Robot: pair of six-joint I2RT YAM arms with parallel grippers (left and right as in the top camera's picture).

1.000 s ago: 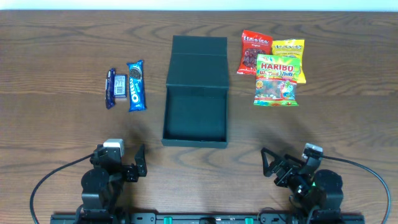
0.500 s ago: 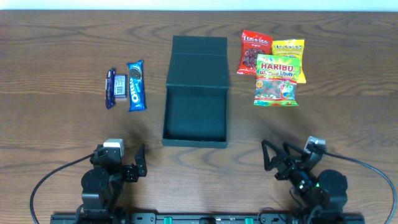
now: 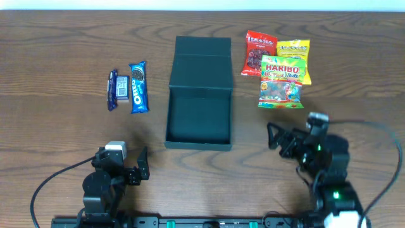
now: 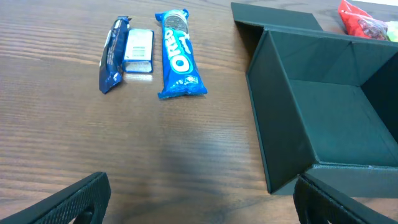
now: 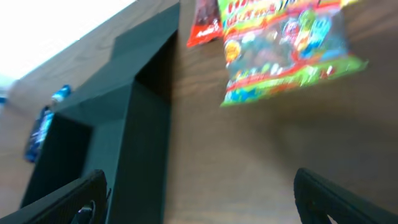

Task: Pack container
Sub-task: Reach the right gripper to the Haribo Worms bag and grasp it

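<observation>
On the wood desk [image 3: 50, 126], the teal container [image 3: 199, 120] lies open; my left gripper [image 3: 144, 166] and right gripper [image 3: 271, 137] gape wide, empty.

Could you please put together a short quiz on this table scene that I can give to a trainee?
1. True or false: the box already holds a snack.
2. Which is nearer the candy bags, the left gripper or the right gripper?
3. Where does the Oreo pack lie? A) on the table, left of the box B) inside the box C) on top of the candy bags

Key:
1. False; the box is open and empty.
2. The right gripper.
3. A
</observation>
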